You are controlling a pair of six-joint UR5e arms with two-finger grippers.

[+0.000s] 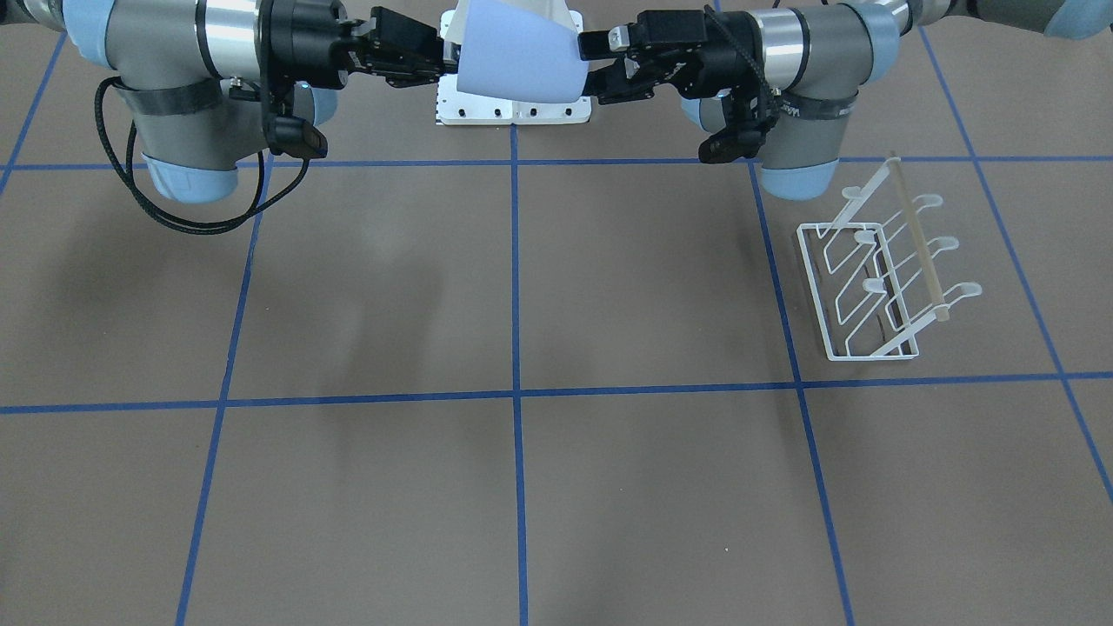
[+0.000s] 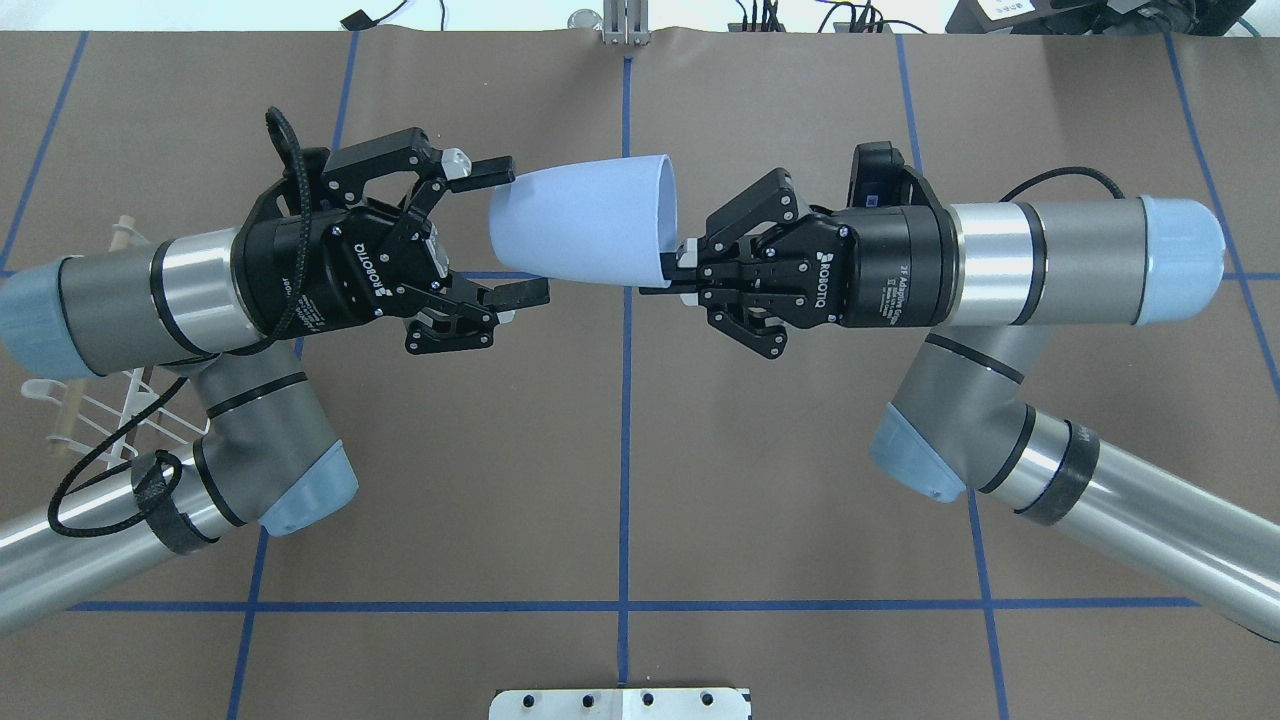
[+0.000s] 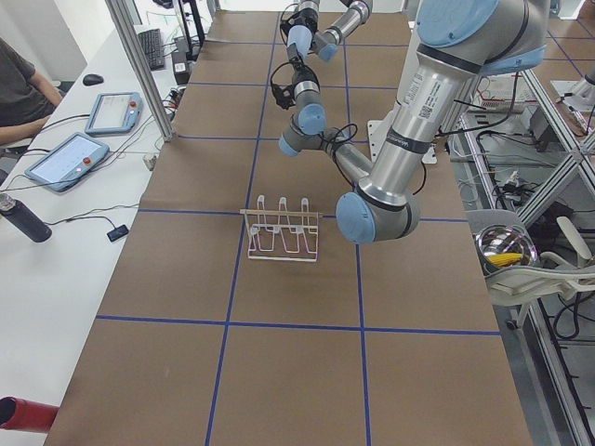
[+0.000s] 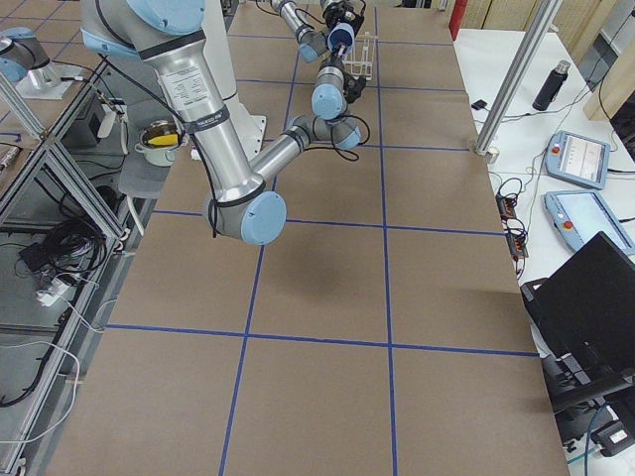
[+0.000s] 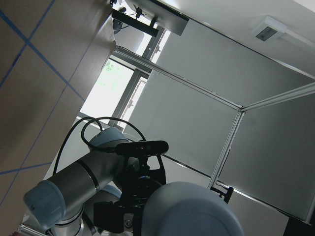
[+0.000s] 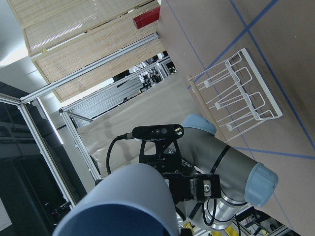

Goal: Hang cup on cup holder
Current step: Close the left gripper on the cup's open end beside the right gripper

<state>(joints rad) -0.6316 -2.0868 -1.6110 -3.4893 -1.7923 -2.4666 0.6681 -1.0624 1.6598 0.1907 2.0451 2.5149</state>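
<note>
Passing the cup (image 2: 585,222): my right tool (image 2: 672,275) clamped on its rim; my left tool (image 2: 510,232), apart, must close squarely first.

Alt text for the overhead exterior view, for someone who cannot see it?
The right gripper pinches the rim of the pale blue cup, holding it sideways above the table, while the open left gripper straddles its narrow base. The cup holder shows partly under the left arm.
</note>
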